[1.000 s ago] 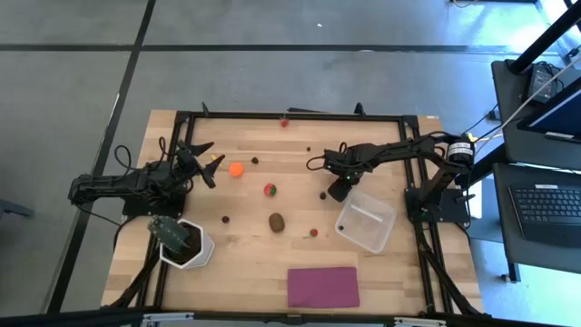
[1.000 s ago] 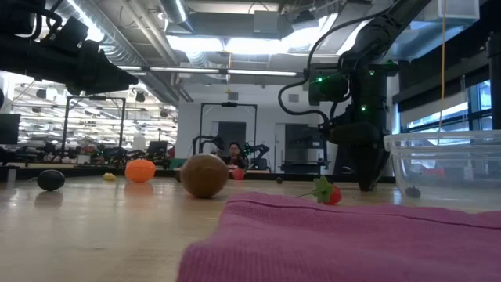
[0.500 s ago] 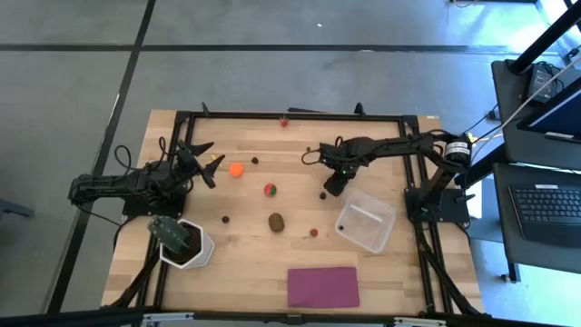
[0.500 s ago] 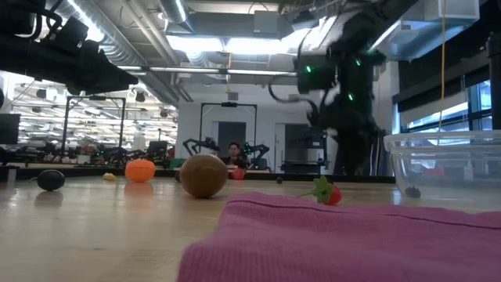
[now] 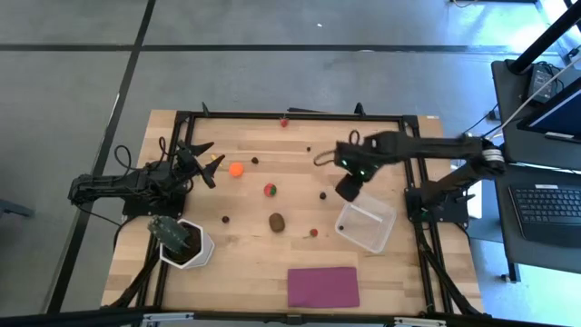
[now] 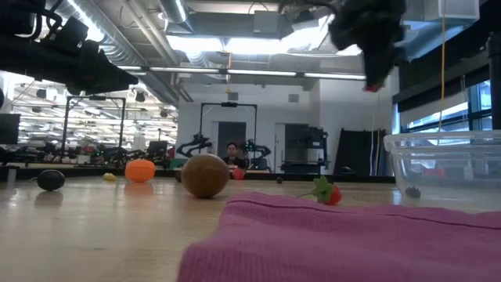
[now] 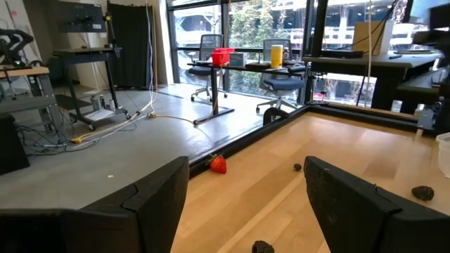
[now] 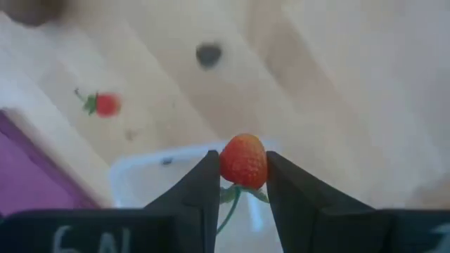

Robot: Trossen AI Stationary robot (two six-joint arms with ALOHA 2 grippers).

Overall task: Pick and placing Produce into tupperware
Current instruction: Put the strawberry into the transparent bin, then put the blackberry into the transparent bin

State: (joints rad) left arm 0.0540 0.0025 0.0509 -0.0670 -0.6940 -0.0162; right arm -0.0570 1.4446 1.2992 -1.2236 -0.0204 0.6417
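My right gripper [image 5: 348, 188] hangs high over the table beside the far-left corner of the clear tupperware [image 5: 366, 222], shut on a small red strawberry [image 8: 243, 160]. The tub [image 8: 140, 184] shows below the fingers in the right wrist view. On the wood lie the orange ball [image 5: 236, 169], the red-and-green piece [image 5: 270, 190], the brown oval [image 5: 276, 221], a small red piece [image 5: 313, 232], dark berries [image 5: 323, 194] and a yellow bit [image 5: 216, 159]. My left gripper [image 5: 200, 168] waits open at the table's left, near the orange ball. My right gripper pinches the strawberry by its red body [image 8: 243, 169] between the free ends of its two fingers [image 8: 200, 186], coming from above and pointing down. The berry is lifted clear of the table, and its green stem [image 8: 228, 211] trails back between the fingers.
A green plant in a white pot [image 5: 184, 241] stands near the left arm. A flat magenta cloth [image 5: 323, 286] lies at the near edge. Another strawberry [image 7: 218, 164] sits by the black frame at the far edge. The table's black frame [image 5: 300, 115] runs around the wood.
My right gripper has risen from the table top near a dark berry, carrying the small strawberry up with it, and has shifted toward the table's right, to the tub's far-left corner. The left arm has kept still.
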